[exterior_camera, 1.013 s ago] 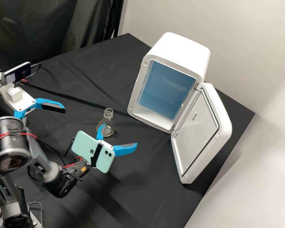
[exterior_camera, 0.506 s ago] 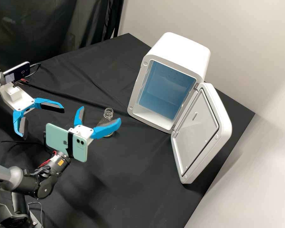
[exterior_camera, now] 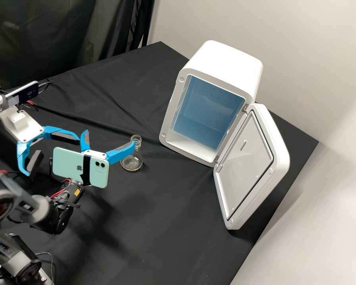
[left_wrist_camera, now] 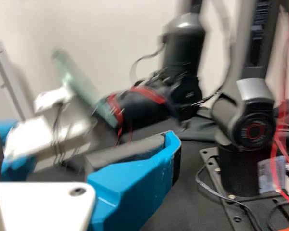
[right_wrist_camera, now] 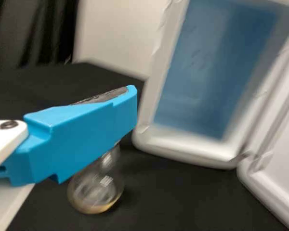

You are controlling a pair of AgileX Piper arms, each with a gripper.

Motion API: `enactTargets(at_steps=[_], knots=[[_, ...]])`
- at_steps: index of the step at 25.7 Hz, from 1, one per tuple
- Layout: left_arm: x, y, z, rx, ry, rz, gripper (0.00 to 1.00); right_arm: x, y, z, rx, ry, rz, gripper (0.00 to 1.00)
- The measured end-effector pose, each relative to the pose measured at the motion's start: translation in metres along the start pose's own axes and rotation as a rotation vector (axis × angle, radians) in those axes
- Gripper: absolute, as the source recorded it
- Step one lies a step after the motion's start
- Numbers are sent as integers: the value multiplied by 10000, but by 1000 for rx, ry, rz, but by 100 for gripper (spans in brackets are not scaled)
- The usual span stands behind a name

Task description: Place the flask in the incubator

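Tipping is the chief hazard. The small clear glass conical flask (exterior_camera: 131,160) stands upright on the black cloth-covered worktop (exterior_camera: 166,229), a little in front of the white box-shaped incubator with the blue interior (exterior_camera: 229,63), whose door (exterior_camera: 249,162) hangs wide open. The right gripper (exterior_camera: 105,145) sits low just beside the flask, its blue fingers spread wide and holding nothing. One fingertip (exterior_camera: 127,148) overlaps the narrow neck in the high view. I cannot tell whether it touches, and the flask looks to be outside the gap, not within it. A sideways nudge there would likely topple the flask and send it rolling. Closing on the sloped, smooth glass could squeeze it out of the grip. The left gripper (exterior_camera: 51,144), also spread wide and empty, hangs close behind, so the arms might clash. Later, the flask's base could catch the incubator's raised front lip.
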Motion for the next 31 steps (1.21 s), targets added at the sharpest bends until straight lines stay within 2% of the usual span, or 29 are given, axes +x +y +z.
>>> enactTargets(at_steps=[1,3,4,6,7,10,11,16,19,22,27,31], knots=[[9,10,30,7,-15,3,100,47,-55,31,9,-3,-37,100],[22,-4,76,16,-35,-2,100,127,-134,100,28,-24,-84,100],[30,-22,88,29,-40,-6,100,146,-157,123,33,-33,-98,100],[38,-41,107,51,-48,3,100,163,-187,150,39,-44,-115,100],[33,-44,129,66,-55,21,100,165,-196,156,40,-49,-122,100],[12,-18,160,88,-46,82,100,164,-191,159,40,-49,-119,100],[11,-10,169,93,-44,92,100,164,-191,159,40,-49,-119,100],[11,-3,167,95,-32,100,100,177,-197,168,42,-51,-122,100],[11,-3,165,94,-30,100,100,189,-238,198,51,-63,-142,100],[11,-3,165,94,-30,100,100,182,-256,262,60,-87,-153,100],[11,-3,165,94,-30,100,100,197,-202,428,71,-151,-126,100],[11,-3,165,94,-30,100,100,182,-198,464,73,-161,-129,100]])
